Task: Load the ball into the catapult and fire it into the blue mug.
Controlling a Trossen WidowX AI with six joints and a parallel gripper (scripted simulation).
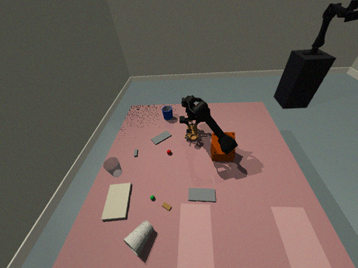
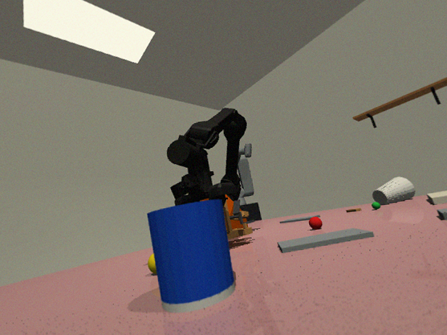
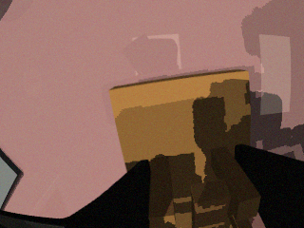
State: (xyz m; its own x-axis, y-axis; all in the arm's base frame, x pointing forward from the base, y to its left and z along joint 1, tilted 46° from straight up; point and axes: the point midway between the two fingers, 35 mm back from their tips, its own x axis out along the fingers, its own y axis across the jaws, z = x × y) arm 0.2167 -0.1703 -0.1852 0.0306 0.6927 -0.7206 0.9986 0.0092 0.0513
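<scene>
Gripping the catapult (image 1: 195,133) (image 2: 239,232) (image 3: 176,123) now with the claw (image 1: 188,123) (image 2: 202,195) (image 3: 193,160), in from the far edge of the desk (image 1: 244,236) (image 2: 355,292) (image 3: 57,104). Probably light and stiff, likely to slide if shoved; best taken low by the frame, off any throwing part. Looks wooden: ochre, blocky, on a flat, straight-edged base, blotched with shadow. Beyond, see the blue mug (image 1: 167,112) (image 2: 191,253), towards the far left corner.

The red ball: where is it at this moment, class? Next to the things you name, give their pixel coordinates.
In the top view, the red ball (image 1: 168,151) (image 2: 315,222) lies on the pink surface, left of the orange block (image 1: 216,155), just below the nearest gray slab (image 1: 161,137) (image 2: 325,239).
</scene>
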